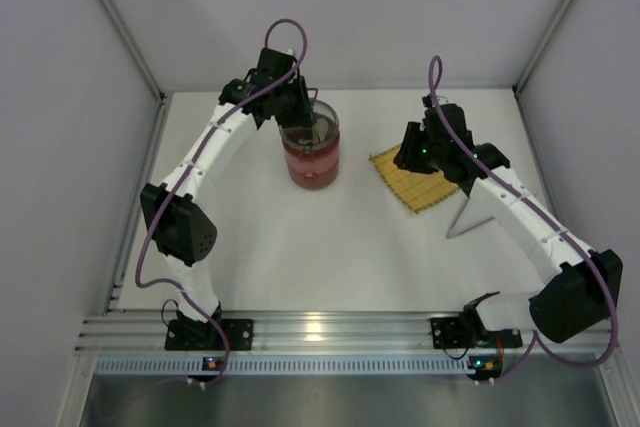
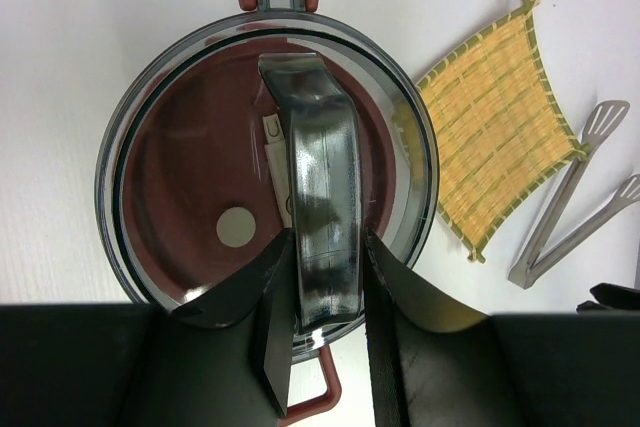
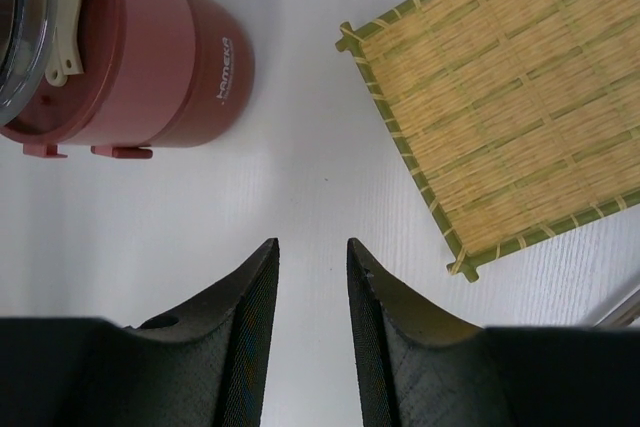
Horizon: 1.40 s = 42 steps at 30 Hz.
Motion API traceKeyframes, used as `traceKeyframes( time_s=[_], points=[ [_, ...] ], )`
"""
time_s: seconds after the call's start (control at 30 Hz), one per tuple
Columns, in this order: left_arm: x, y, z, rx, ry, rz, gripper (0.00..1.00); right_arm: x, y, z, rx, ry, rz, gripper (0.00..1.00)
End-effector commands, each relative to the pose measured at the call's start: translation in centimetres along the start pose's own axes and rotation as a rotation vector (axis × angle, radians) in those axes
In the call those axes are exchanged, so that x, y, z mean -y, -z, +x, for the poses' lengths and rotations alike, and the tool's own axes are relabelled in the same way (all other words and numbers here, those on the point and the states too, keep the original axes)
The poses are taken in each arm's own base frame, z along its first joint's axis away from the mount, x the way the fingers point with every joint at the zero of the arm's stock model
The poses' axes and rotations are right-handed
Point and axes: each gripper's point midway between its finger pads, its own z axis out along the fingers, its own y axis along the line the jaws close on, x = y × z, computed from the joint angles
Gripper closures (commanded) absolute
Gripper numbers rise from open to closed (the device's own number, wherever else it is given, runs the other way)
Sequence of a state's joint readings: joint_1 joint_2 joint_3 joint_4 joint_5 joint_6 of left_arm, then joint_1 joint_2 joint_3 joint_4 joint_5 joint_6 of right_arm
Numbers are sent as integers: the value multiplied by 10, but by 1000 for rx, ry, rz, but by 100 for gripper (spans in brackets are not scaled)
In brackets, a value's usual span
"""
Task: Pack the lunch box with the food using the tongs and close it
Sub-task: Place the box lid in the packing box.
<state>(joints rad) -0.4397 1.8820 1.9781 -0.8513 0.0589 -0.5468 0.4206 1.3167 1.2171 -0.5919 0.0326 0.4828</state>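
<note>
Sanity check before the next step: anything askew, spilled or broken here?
Nothing spilled or damaged. The round dark-red lunch box stands upright. The square yellow woven mat is merely turned diagonally, and the long silver metal tongs lie flat beside it.

White table (image 1: 330, 247) here, evenly lit, with pale grey walls (image 1: 350, 7) on three sides. An aluminium rail (image 1: 330, 332) runs along the near edge.

we are in a robot lab test cell: a white table (image 1: 330, 247) boxed in by plain grey panels (image 1: 60, 97), an aluminium rail (image 1: 330, 328) at its near edge carrying a cabled left arm (image 1: 205, 152) and right arm (image 1: 520, 202).
</note>
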Motion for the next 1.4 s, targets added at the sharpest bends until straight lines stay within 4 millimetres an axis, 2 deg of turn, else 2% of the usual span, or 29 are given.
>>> traceKeyframes(
  time_s=[0.0,0.27,0.83,1.37],
  points=[
    [17,22,-31,122,-19,69,100,1,12,-15,55,-21,-6,67],
    [17,10,-26,89,-53,70,100,1,12,-15,56,-23,-4,67],
    [5,-14,3,14,-48,72,100,4,11,-11,49,-31,6,67],
    [2,-19,14,-7,-31,77,100,3,11,-12,50,-35,4,67]
  ],
)
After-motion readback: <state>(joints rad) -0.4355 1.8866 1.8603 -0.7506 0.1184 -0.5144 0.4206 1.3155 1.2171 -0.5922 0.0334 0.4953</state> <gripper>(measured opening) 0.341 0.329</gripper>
